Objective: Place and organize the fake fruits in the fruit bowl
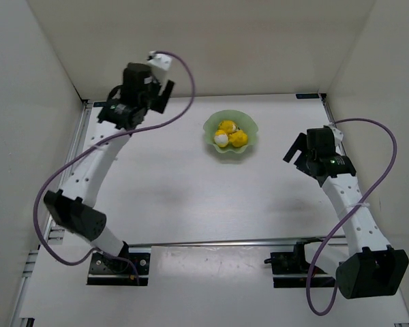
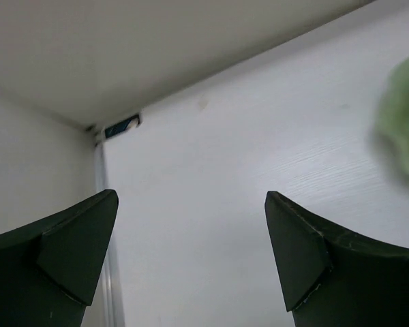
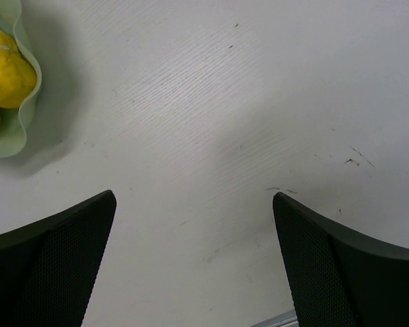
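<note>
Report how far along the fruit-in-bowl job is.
Done: the yellow fake fruits sit clustered inside the fruit bowl, and no fruit shows on the table. In hand: nothing. The left gripper and right gripper are both open and empty, one on either side of the bowl and clear of it. Left: at most a tidier arrangement; otherwise it looks finished.

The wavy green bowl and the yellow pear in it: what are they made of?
The pale green wavy-rimmed bowl looks like thin translucent plastic, since its edge glows pale against the table; glass is possible. The yellow pear-shaped fruit seems smooth moulded plastic, uniformly coloured with a soft sheen.
</note>
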You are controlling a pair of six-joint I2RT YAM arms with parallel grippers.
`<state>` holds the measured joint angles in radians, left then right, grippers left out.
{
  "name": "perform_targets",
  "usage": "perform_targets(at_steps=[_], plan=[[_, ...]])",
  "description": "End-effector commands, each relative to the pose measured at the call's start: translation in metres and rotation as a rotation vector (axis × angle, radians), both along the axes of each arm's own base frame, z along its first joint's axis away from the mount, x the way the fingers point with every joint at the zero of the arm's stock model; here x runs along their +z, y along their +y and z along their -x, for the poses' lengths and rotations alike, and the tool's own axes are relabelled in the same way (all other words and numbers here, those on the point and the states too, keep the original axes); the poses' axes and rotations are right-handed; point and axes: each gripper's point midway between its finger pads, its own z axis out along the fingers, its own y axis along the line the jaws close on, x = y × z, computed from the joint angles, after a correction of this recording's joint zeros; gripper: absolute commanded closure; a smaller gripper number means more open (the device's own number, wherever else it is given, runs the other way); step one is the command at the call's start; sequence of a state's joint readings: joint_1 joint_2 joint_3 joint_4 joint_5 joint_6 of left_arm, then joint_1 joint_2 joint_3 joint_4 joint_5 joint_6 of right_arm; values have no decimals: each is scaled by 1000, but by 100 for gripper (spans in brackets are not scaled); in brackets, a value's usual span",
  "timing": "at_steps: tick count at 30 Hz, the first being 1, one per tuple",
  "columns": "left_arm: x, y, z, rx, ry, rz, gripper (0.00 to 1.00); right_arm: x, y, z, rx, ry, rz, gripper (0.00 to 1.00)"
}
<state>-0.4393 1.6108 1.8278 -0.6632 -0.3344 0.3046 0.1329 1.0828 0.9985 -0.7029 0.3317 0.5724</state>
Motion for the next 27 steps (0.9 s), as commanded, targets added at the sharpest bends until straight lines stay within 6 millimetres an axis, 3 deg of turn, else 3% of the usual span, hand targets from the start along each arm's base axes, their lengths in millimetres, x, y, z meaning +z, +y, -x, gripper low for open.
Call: perform_targets(at_steps=[1,2,3,4,5,6,9,10,17,23,27], plan=[[-63,81,15,217,155,-7,1,-1,-6,7,-1,6,-11,0],[-70,102,20,272,168,9,1,-1,-9,7,-11,6,-18,0],[-94,137,29,358,222,44,1,-4,-12,12,-21,17,-17,0],[-93,152,41,382,219,76,1,-4,-17,12,-32,18,-11,0],[-103,163,51,402,240,101,1,-5,-20,14,-42,17,-11,0],[-138,176,68,409,326,132,1,-5,-20,14,-42,17,-11,0],[-161,187,99,450,369,175,1,-5,-27,14,-69,17,-11,0],[-179,192,112,486,406,191,1,-5,-30,14,-80,17,-11,0],[-197,215,149,600,412,271,1,-2,-28,8,-81,29,-24,0],[-191,237,151,651,398,254,1,-1,-26,5,-75,29,-31,0],[-190,240,150,655,398,249,1,-9,-25,9,-68,50,-38,0]])
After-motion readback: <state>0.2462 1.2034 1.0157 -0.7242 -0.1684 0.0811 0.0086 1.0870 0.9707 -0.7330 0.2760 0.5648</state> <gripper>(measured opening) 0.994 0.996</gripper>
